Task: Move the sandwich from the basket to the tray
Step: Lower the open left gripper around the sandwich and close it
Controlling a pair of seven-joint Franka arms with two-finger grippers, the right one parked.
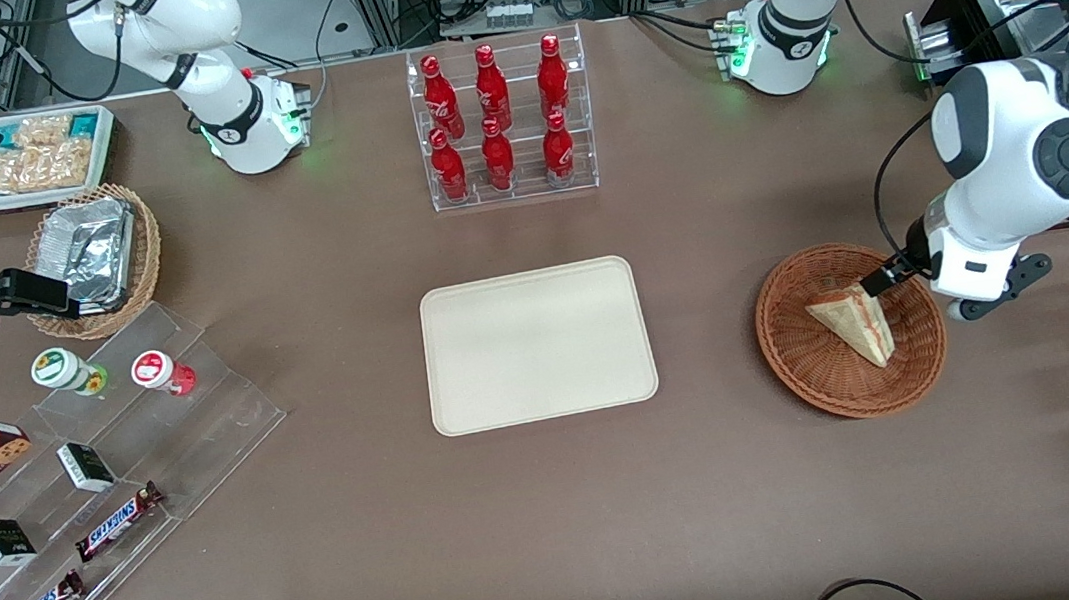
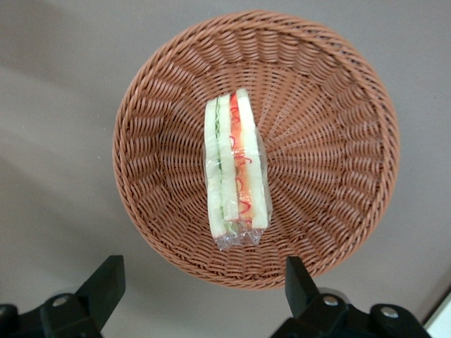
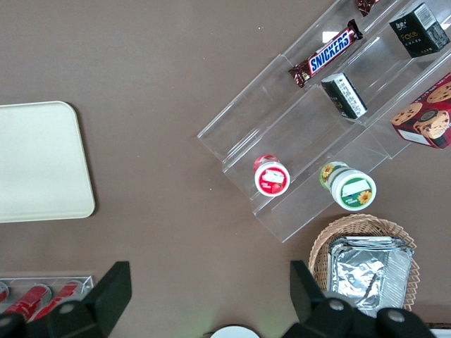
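Bright, even overhead light, soft shadows, sharp focus, faint glare on the tray (image 1: pixel 538 344).

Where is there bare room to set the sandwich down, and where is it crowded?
The tray is bare all over, and bare tabletop lies between it and the basket. The sandwich sits in the basket with the open gripper above it. It is crowded around the clear stepped shelf of snacks, toward the parked arm's end.
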